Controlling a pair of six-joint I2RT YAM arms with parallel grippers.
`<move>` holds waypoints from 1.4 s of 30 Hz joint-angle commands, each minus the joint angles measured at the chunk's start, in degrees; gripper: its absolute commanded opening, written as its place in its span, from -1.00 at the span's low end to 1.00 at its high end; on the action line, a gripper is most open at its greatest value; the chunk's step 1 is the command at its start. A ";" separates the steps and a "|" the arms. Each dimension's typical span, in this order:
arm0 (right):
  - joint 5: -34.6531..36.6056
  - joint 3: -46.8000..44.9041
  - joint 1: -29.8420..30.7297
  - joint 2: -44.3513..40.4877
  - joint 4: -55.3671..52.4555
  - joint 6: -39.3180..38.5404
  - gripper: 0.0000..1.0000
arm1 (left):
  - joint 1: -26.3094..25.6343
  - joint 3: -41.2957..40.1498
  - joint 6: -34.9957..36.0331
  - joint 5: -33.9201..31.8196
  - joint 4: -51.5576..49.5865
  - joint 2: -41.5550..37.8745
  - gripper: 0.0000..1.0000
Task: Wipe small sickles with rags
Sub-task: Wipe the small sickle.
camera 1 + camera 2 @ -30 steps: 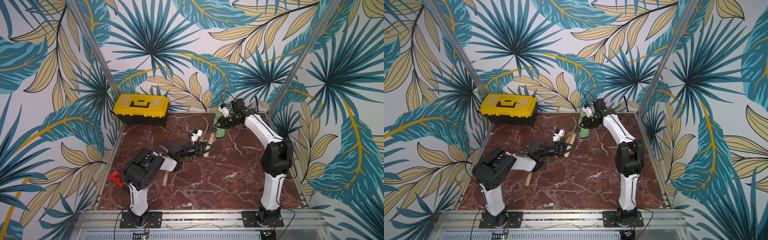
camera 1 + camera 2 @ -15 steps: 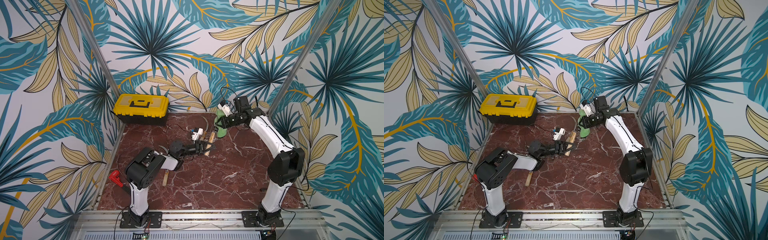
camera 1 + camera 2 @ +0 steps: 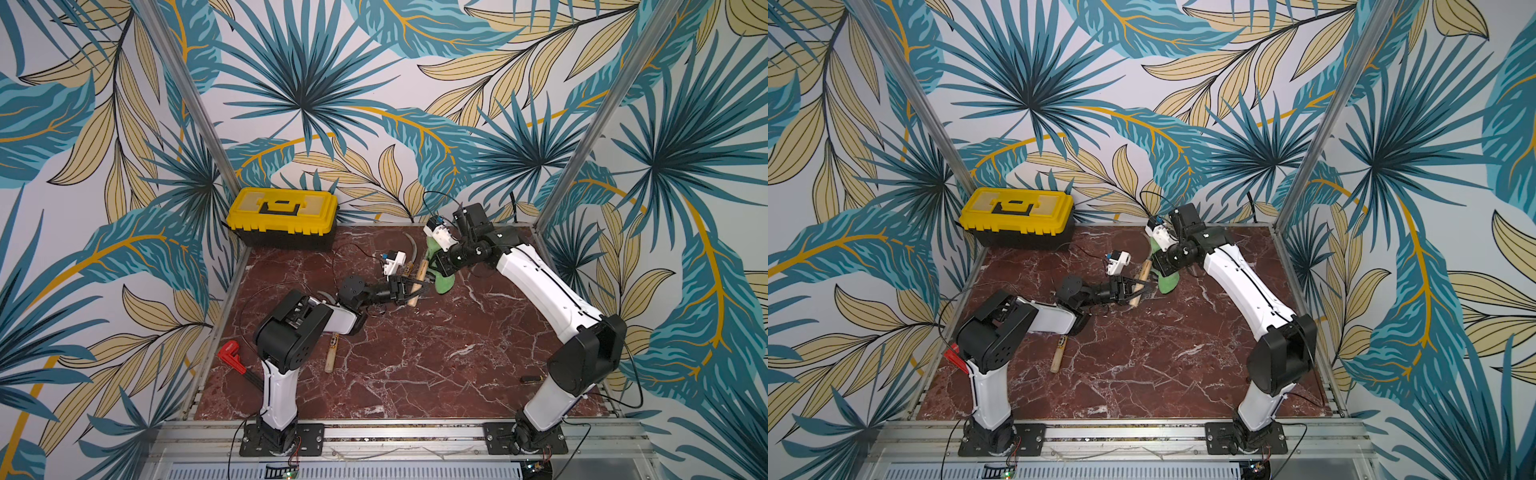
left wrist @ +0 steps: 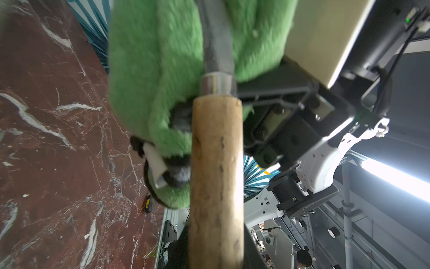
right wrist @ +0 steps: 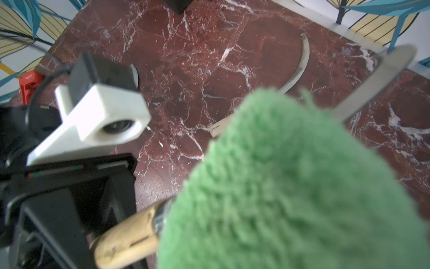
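1. Three small sickles are in sight. The first sickle [image 3: 421,269] sits towards the back of the marble table [image 3: 415,374], with its pale wooden handle clamped between the closed fingers of the left gripper [image 3: 419,287]. I cannot tell whether the butt of the handle touches the marble.
2. The green rag [image 3: 444,282] is folded around this sickle's blade just past the metal collar (the left wrist view shows grey steel running between two fuzzy folds). In the right wrist view the blade's far end pokes out beyond the cloth.
3. The right gripper [image 3: 438,266] is pinched tight on the rag, with its fingertips buried in the pile.
4. The second sickle [image 3: 410,248] lies flat just behind them, nearer the back wall.
5. The third sickle [image 3: 330,353] lies further forward. Its handle shows beside the left arm, which covers its blade.
6. A red-handled tool [image 3: 232,357] lies at the table's left edge, and a yellow toolbox [image 3: 282,212] stands in the back left corner.
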 commanded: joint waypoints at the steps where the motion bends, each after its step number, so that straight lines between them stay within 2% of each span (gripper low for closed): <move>1: 2.02 -4.93 1.46 -5.22 1.38 0.17 -0.96 | 0.72 1.58 -0.16 0.96 0.07 0.82 -1.00; 4: 4.33 -5.71 -0.84 -5.47 2.54 2.71 -0.96 | 0.90 0.51 0.18 0.80 0.07 0.11 -1.00; 8: 5.79 -3.93 -5.13 -1.72 4.33 7.42 -0.96 | 0.84 -1.56 0.36 0.39 0.07 -1.74 -1.00; 13: 2.74 0.44 -9.33 5.24 6.92 11.27 -0.96 | 0.83 -4.77 0.43 -0.11 0.07 -5.05 -1.00; 21: -1.46 13.25 -9.95 19.43 3.95 10.68 -0.96 | 0.78 -7.49 0.17 -0.74 0.07 -7.17 -1.00; 26: -6.45 17.51 -10.31 23.97 4.96 11.79 -0.96 | 0.74 -7.76 0.10 -0.86 0.07 -6.91 -1.00; 33: -11.89 17.80 -10.35 24.28 6.91 12.37 -0.95 | 0.74 -7.67 0.01 -0.82 0.07 -6.08 -1.00; 42: -14.95 14.67 -10.15 20.30 7.80 10.33 -0.95 | 0.74 -6.64 -0.33 -0.47 0.07 -4.61 -1.00</move>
